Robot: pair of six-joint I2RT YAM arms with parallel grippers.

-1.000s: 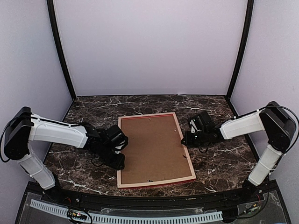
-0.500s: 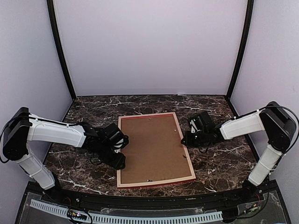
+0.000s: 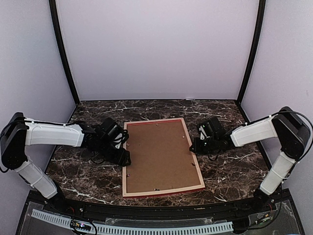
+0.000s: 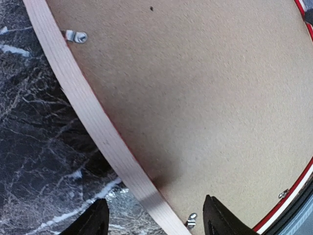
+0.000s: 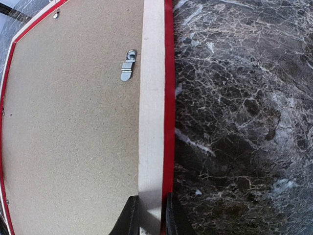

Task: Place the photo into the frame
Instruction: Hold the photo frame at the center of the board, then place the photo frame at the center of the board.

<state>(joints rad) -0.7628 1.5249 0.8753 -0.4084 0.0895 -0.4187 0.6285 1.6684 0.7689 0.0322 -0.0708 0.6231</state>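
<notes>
The right pincer (image 5: 150, 218) is drawn narrow onto the pale wood rail of the large thin rectangular wooden frame (image 5: 151, 98), one tip against the rail's inner side and the other against its red outer edge. From above, this grip sits at 3 o'clock on the frame. The left pincer (image 4: 156, 223) stands wide at the frame's 9 o'clock side, with the rail passing between its black tips and neither tip closed on it. The frame lies flat with its back up in the middle of the dark marbled desk (image 3: 230, 166), long sides running roughly 12 to 6. A brown fibreboard backing (image 3: 159, 154) fills its opening. A small silver metal tab (image 5: 128, 64) on the rail's inner edge reaches over the board.
</notes>
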